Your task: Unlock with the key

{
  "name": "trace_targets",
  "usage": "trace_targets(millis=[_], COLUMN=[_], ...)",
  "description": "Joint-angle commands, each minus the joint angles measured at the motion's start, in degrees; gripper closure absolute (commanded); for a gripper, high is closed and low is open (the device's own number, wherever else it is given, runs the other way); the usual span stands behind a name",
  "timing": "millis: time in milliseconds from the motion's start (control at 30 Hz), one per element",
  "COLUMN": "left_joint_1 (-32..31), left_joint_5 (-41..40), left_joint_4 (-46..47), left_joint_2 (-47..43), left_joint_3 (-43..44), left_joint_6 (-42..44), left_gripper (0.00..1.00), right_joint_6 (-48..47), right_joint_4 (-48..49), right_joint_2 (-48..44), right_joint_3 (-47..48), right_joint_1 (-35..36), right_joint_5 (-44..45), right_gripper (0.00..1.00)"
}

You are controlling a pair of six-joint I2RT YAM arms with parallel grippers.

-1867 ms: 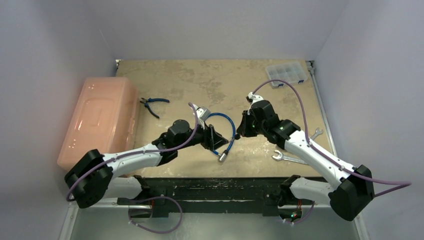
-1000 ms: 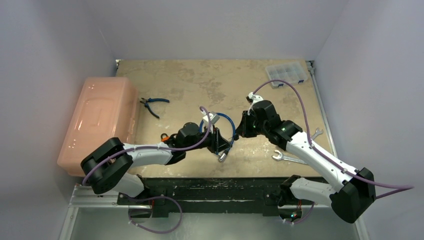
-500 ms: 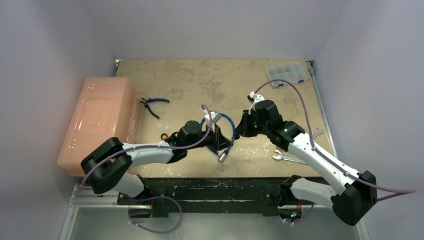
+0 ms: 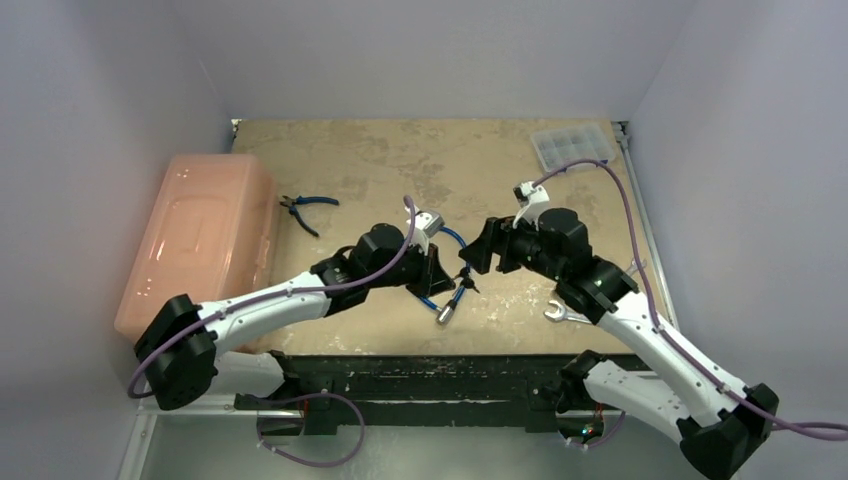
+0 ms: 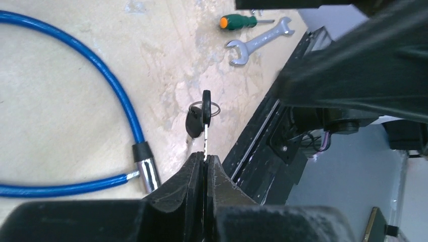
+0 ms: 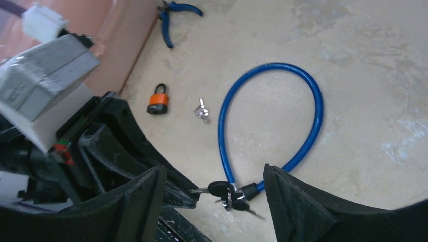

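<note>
My left gripper (image 5: 205, 156) is shut on the blade of a black-headed key (image 5: 206, 108), held off the table. A ring with a second black key (image 5: 193, 123) hangs from it. In the right wrist view the key bunch (image 6: 224, 190) sits between the spread fingers of my right gripper (image 6: 214, 201), which is open and touches nothing. The blue cable lock (image 6: 308, 96) lies looped on the table under both grippers, its metal end (image 5: 145, 166) close to the left fingers. An orange padlock (image 6: 158, 101) lies further left.
A small silver metal piece (image 6: 203, 112) lies near the padlock. Blue pliers (image 4: 305, 207) and a pink toolbox (image 4: 200, 240) are on the left. A clear compartment box (image 4: 570, 147) sits at the back right. Wrenches (image 4: 575, 316) and a screwdriver (image 5: 242, 21) lie right.
My right gripper has opened, let go of the keys and risen a little. My left gripper has shut on the key blade and now carries the bunch alone.
</note>
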Motion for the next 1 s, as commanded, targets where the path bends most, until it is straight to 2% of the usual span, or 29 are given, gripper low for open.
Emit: trace_targets(millis=[0, 233, 467, 733, 967], left_joint_1=[-0.21, -0.20, -0.21, -0.20, -0.20], left_joint_5=[-2.07, -1.59, -0.13, 2.97, 4.35], left_joint_4=[-16.57, -32.68, -44.94, -53.09, -55.05], left_joint_2=[-3.67, -5.23, -5.80, -6.18, -6.47], left_joint_3=[6.71, 14.80, 21.69, 28.18, 30.92], left_joint_6=[3.60, 8.42, 17.09, 21.27, 21.41], left_gripper=[1.00, 1.00, 1.00, 1.00, 1.00], right_joint_6=[-2.17, -2.10, -3.49, -5.89, -4.55], right_joint_4=[9.93, 23.81, 28.43, 30.03, 34.11], right_joint_2=[-4.99, -10.78, -9.22, -7.04, -4.28], right_joint_3=[-2.66, -8.74, -9.95, -11.34, -12.67], right_joint_1=[0.04, 0.04, -0.03, 0.04, 0.20], right_joint_5=[-6.97, -20.52, -31.15, -34.79, -37.11], right_gripper=[0.20, 0.12, 0.08, 0.09, 0.18])
